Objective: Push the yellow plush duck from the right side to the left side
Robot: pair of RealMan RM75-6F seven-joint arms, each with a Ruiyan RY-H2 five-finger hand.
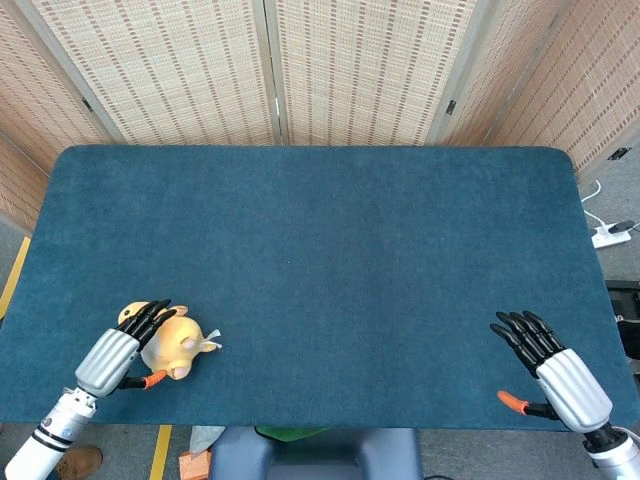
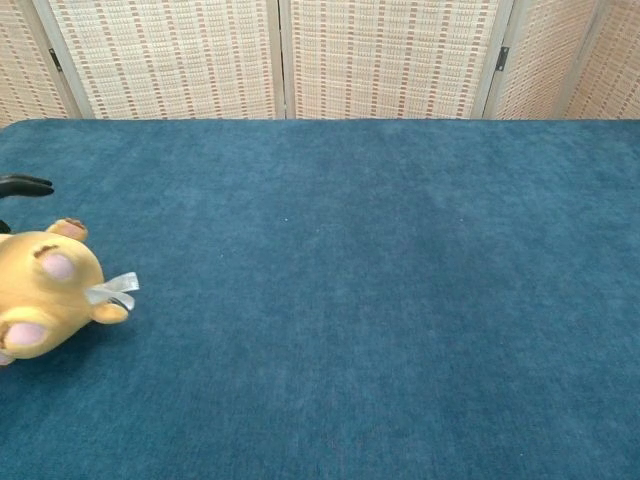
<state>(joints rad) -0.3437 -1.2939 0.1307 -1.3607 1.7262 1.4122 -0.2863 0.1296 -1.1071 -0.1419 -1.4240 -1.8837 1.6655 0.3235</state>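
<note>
The yellow plush duck (image 1: 178, 340) lies on its side near the front left of the blue table, with a white tag sticking out to its right. The chest view shows the same duck (image 2: 45, 295) at the left edge. My left hand (image 1: 120, 348) sits right beside it on the left, fingers spread and touching the plush, not gripping it. A black fingertip (image 2: 25, 184) shows at the chest view's left edge. My right hand (image 1: 550, 362) hovers over the front right corner, fingers apart, holding nothing.
The blue felt table (image 1: 320, 250) spans both views. Woven screen panels (image 1: 270, 70) stand behind its far edge. A white power strip (image 1: 610, 235) lies on the floor past the right edge.
</note>
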